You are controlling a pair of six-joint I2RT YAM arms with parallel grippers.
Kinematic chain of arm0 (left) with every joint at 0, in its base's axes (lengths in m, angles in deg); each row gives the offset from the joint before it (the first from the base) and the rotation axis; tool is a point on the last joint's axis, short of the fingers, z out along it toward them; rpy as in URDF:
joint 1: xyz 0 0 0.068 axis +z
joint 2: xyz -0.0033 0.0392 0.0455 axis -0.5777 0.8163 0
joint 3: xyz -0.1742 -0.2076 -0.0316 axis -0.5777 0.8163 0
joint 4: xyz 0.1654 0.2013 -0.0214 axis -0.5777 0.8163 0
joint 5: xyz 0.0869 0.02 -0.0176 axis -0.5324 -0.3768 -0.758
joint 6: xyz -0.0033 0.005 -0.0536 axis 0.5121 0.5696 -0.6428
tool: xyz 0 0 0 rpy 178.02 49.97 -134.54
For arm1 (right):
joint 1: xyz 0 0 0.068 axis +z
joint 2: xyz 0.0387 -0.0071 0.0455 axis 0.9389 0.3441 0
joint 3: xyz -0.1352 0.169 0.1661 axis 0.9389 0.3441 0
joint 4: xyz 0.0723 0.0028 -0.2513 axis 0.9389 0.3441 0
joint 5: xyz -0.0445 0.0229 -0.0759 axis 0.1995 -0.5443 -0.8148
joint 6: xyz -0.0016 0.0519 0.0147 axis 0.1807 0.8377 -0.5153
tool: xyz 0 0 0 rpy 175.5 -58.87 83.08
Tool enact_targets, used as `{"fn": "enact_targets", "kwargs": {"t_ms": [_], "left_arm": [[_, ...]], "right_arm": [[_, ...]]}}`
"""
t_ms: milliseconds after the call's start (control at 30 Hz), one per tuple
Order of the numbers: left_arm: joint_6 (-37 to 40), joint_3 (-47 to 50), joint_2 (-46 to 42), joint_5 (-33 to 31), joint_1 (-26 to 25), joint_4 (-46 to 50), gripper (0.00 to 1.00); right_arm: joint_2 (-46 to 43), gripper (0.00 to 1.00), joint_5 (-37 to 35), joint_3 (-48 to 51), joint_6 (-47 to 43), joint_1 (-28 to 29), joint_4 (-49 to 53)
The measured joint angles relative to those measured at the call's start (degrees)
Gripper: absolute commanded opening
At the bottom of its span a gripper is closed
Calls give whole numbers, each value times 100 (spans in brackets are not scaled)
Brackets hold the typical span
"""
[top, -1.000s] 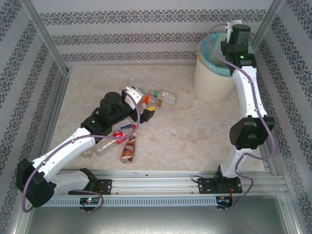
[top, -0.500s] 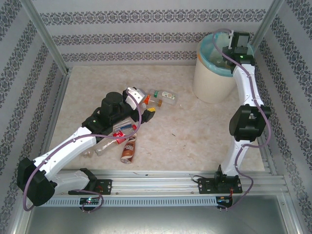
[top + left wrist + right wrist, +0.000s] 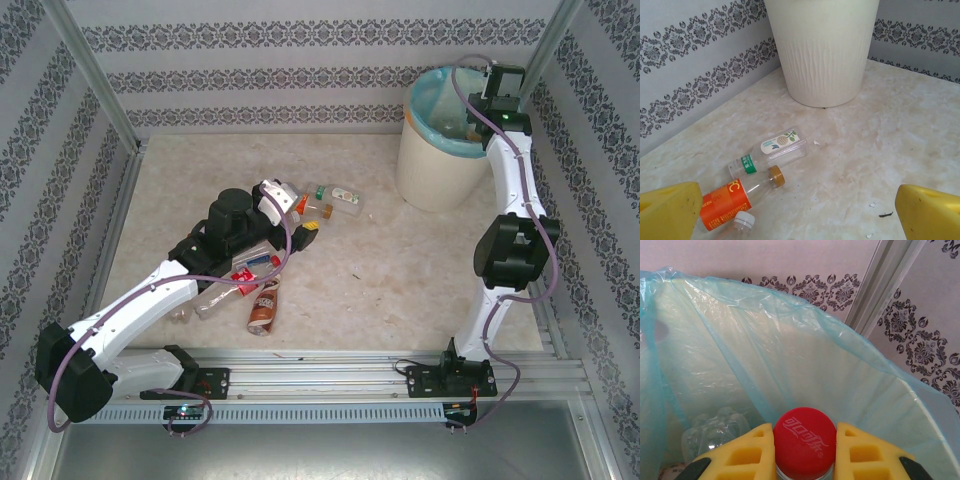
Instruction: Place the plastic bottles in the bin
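Observation:
My right gripper (image 3: 804, 441) is shut on a clear bottle with a red cap (image 3: 804, 437), held inside the mouth of the bin (image 3: 428, 165). The bin's teal liner (image 3: 790, 355) surrounds the cap, and a clear crumpled bottle (image 3: 715, 432) lies at the bottom. My left gripper (image 3: 800, 212) is open over the table, its yellow fingers (image 3: 670, 210) spread wide with nothing between them. Just ahead of it lie a clear bottle with a white and green label (image 3: 777, 146), an orange-labelled bottle with a gold cap (image 3: 737, 194) and a white-capped bottle (image 3: 742, 221).
More bottles lie under and beside the left arm, among them a brown one (image 3: 264, 305) and a red-labelled one (image 3: 243, 275). The bin stands in the far right corner against the patterned walls. A metal rail (image 3: 330, 365) runs along the near edge.
The right wrist has moved lower into the bin and slightly right and toward the near edge with the red-capped bottle. The left arm has hardly moved.

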Motion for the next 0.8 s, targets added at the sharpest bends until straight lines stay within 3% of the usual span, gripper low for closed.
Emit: {"fn": "enact_targets", "kwargs": {"t_ms": [33,167,233,300,800], "left_arm": [[2,0,0,0,0,2,99],[2,0,0,0,0,0,99],[2,0,0,0,0,2,100],[2,0,0,-7,0,2,100],[9,0,-2,-66,-2,2,100]], "right_arm": [[0,16,9,-37,7,0,37],[24,26,87,-350,94,0,431],[26,45,122,-450,168,11,529],[20,52,118,-481,179,46,544],[-55,50,164,-693,192,275,658]]}}
